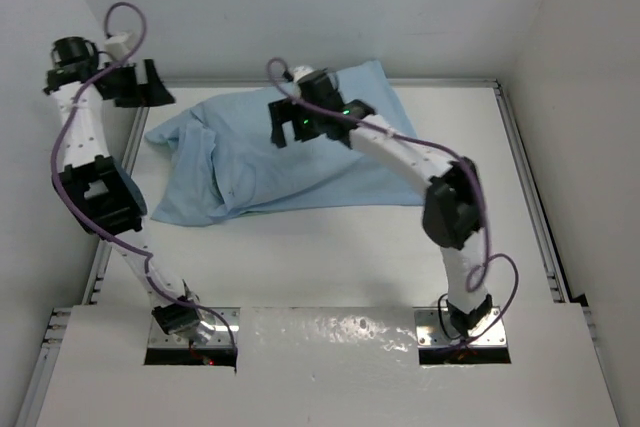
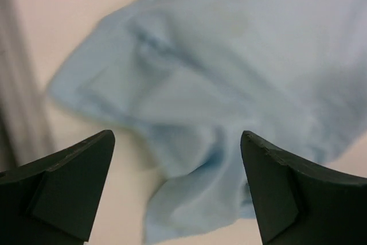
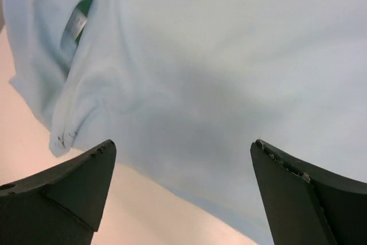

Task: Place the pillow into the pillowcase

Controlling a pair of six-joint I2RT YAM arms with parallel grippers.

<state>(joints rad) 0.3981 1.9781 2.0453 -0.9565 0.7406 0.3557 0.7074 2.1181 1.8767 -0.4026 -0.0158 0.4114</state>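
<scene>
The light blue pillowcase (image 1: 250, 162) lies crumpled on the white table, its left end folded and wrinkled. It fills the left wrist view (image 2: 229, 67) and the right wrist view (image 3: 229, 67), where a slit shows a bit of green and a white tag (image 3: 74, 22). The pillow shows in no view. My left gripper (image 1: 148, 87) is open and empty, raised beside the case's far-left corner (image 2: 176, 136). My right gripper (image 1: 292, 122) is open and empty, hovering over the case's far middle (image 3: 183, 144).
Metal rails run along the table's left edge (image 1: 122, 162) and right edge (image 1: 530, 187). White walls close in at the back and sides. A white panel (image 1: 330, 347) covers the near edge between the arm bases.
</scene>
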